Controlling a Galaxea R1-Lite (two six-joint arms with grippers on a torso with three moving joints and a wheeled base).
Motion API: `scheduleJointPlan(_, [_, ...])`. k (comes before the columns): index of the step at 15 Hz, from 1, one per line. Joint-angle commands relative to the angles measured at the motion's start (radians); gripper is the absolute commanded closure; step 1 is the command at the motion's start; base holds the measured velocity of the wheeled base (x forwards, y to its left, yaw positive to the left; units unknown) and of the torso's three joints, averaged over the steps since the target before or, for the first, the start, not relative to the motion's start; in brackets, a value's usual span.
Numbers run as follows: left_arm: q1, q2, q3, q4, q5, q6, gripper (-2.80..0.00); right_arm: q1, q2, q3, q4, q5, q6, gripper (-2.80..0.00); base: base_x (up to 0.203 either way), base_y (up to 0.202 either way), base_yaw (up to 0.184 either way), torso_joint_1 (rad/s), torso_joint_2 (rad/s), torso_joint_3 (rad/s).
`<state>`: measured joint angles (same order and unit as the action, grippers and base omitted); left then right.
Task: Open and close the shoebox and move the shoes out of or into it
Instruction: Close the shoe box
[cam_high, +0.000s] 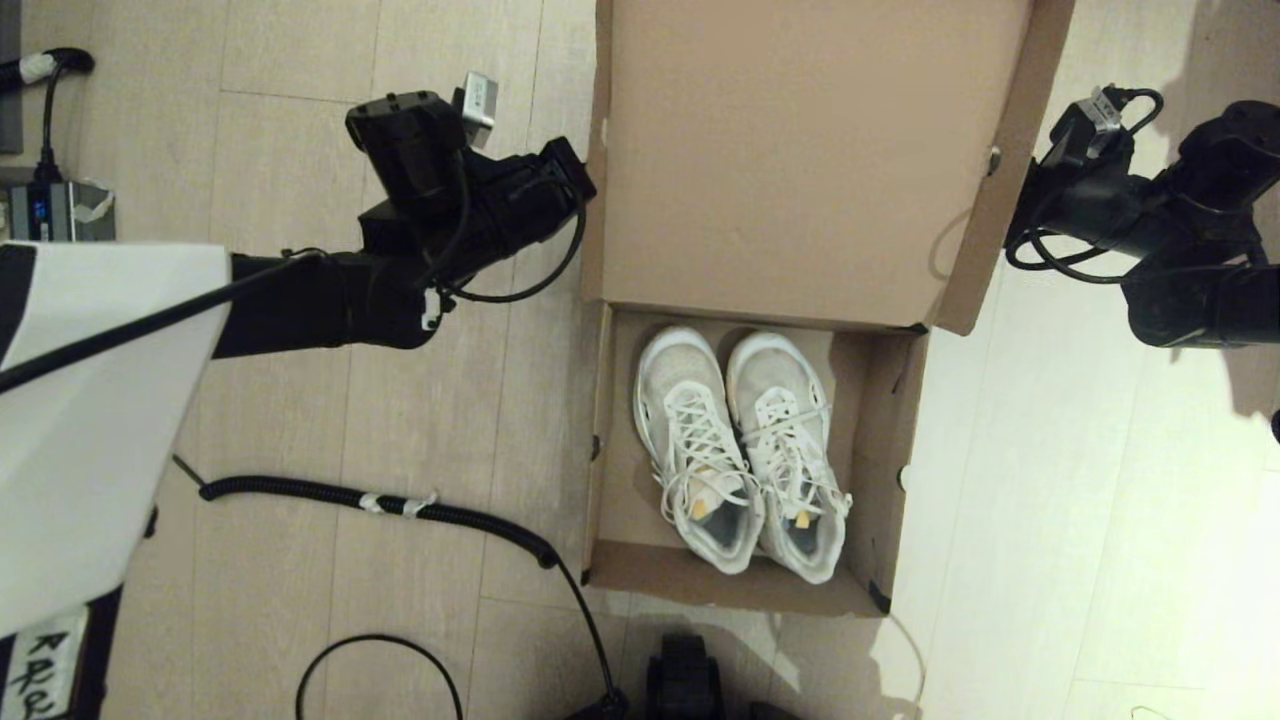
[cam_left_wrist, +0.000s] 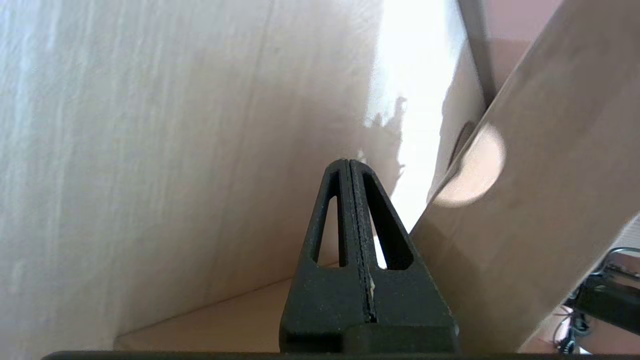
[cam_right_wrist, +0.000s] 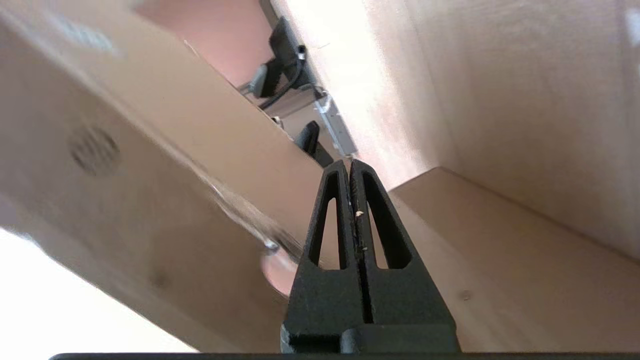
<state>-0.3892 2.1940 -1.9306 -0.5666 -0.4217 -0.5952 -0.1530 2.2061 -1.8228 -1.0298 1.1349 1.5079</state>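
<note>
The box (cam_high: 740, 440) is plain brown cardboard, matte and smooth, standing open on a pale wood-plank floor (cam_high: 420, 400). Its lid (cam_high: 790, 150) is flipped up toward 12 o'clock, its top cut off by the head view's edge. Black tape marks the base's corner at 5 o'clock. Inside the base the shoes (cam_high: 740, 450) lie side by side, touching, toes toward 12 o'clock, heels toward 6; white mesh uppers, white laces, grey lining, a small yellow tag on each tongue.

The left gripper (cam_high: 570, 175) sits at 9 o'clock of the lid, just beside its left edge. In the left wrist view its black ribbed fingers (cam_left_wrist: 350, 210) are pressed flat together, holding nothing, with the cardboard wall close alongside.

The right gripper (cam_high: 1020, 190) is at 3 o'clock of the lid, at its right flap; whether it touches is hard to tell. Its fingers (cam_right_wrist: 352, 220) likewise meet tip to tip, empty. The cardboard there is blurred.
</note>
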Motion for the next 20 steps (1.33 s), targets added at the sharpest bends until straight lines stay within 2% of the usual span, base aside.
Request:
scheduleJointPlan(1, [-0.01, -0.027, 0.001, -0.004, -0.003, -0.003, 0.0, 0.0, -0.024, 0.003, -0.006, 0.006, 0.021, 0.0, 0.0, 0.0, 0.0, 0.0, 0.0, 0.0])
scheduleJointPlan(6, [-0.04, -0.079, 0.001, -0.006, -0.012, -0.009, 0.0, -0.001, -0.102, 0.061, -0.04, 0.051, 0.054, 0.0, 0.0, 0.0, 0.0, 0.0, 0.0, 0.0])
scheduleJointPlan(11, [-0.048, -0.15, 0.013, 0.001, -0.011, -0.009, 0.0, -0.001, -0.219, 0.19, -0.192, 0.086, 0.171, 0.0, 0.0, 0.0, 0.0, 0.0, 0.0, 0.0])
scheduleJointPlan(16, [-0.074, -0.249, 0.056, 0.028, -0.009, -0.011, 0.0, -0.011, -0.375, 0.313, -0.206, 0.121, 0.186, 0.0, 0.0, 0.0, 0.0, 0.0, 0.0, 0.0])
scheduleJointPlan(20, [-0.1, -0.356, 0.16, 0.032, -0.009, -0.011, 0.0, -0.021, -0.498, 0.431, -0.207, 0.167, 0.201, 0.0, 0.0, 0.0, 0.0, 0.0, 0.0, 0.0])
